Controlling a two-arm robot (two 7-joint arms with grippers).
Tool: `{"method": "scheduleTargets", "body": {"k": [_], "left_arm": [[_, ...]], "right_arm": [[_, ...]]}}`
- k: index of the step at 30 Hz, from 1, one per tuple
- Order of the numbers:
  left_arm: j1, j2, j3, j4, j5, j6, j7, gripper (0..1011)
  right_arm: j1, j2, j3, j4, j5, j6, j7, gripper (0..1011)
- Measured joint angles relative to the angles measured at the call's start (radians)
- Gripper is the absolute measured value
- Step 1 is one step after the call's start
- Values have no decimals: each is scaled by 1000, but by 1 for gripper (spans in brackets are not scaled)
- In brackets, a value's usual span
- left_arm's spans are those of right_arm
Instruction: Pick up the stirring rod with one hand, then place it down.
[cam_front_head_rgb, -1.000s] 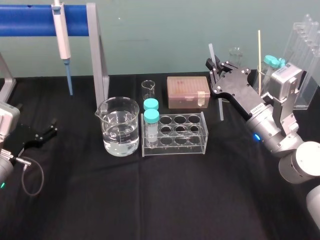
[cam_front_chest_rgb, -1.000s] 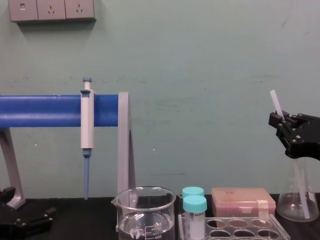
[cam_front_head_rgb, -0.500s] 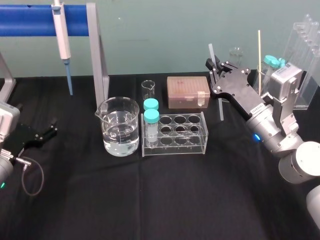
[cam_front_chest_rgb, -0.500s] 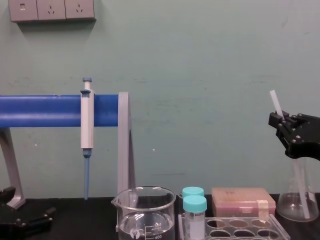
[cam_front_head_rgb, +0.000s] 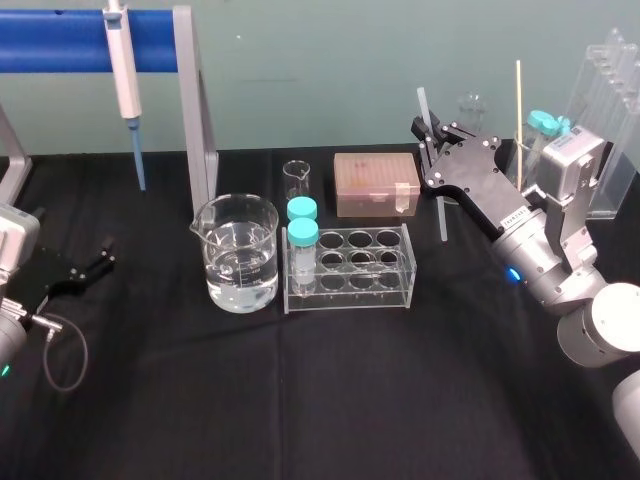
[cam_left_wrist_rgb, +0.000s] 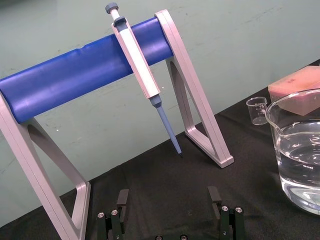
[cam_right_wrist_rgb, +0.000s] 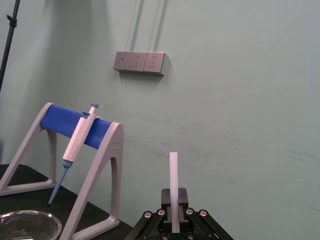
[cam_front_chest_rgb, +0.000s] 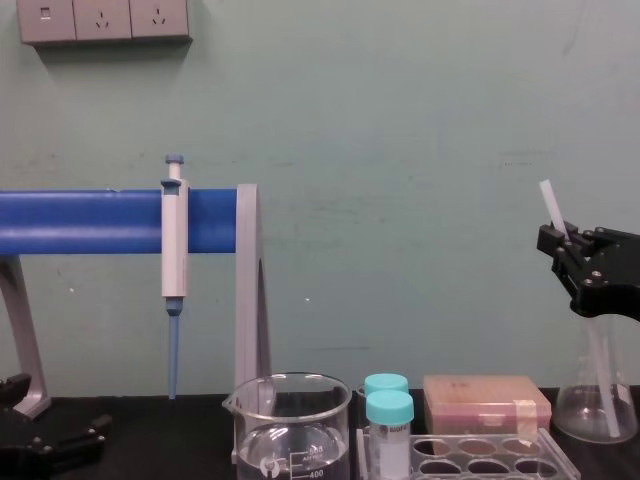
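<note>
- The right claw (cam_front_head_rgb: 432, 138) is clenched on the stirring rod (cam_front_head_rgb: 440, 215), which juts out above and below it, near upright, right of the pink box (cam_front_head_rgb: 375, 183).
- The left claw (cam_front_head_rgb: 100, 256) sits spread open at the tabletop's (cam_front_head_rgb: 330, 380) left edge.

In the head view, the right arm (cam_front_head_rgb: 545, 265) reaches from the lower right corner up toward the frame's upper centre. The right gripper (cam_front_head_rgb: 432, 138) is raised there, fingers clamped on the stirring rod (cam_front_head_rgb: 440, 215). The left gripper (cam_front_head_rgb: 100, 256) rests low at the left edge, fingers spread apart.
</note>
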Motion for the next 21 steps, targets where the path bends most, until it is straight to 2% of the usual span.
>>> {"method": "scheduleTargets", "body": {"k": [21], "left_arm": [[0, 0, 0, 0, 0, 0, 0, 1000]], "right_arm": [[0, 0, 0, 0, 0, 0, 0, 68]]}}
